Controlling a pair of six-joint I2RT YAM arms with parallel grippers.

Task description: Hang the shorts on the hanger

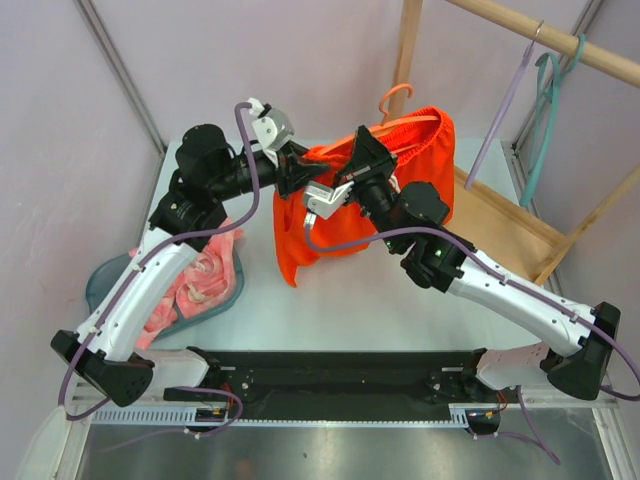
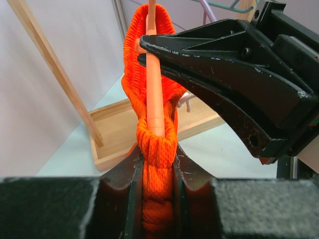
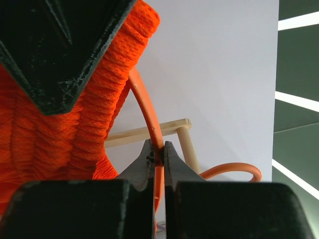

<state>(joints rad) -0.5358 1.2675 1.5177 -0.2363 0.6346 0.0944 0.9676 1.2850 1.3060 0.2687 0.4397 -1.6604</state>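
The left gripper [image 2: 157, 167] is clamped on a bunched fold of the shorts [image 2: 132, 84], the ribbed elastic waistband squeezed between its scuffed black fingers. Just beyond its tips the hanger [image 2: 153, 99], a thin smooth orange rod, rises through the gathered waistband. Up and to its right, the right gripper [image 3: 158, 157] has its jaws pinched together on that same rod. Knitted, mesh-like fabric drapes at this gripper's left, and the hanger's curved hook shows at its right. How far the rod runs inside the cloth is hidden. Both arms bend inward, their wrists meeting above the table [image 1: 330, 310]. The shorts hang below them, and the wooden rack [image 1: 500, 215] stands beyond.
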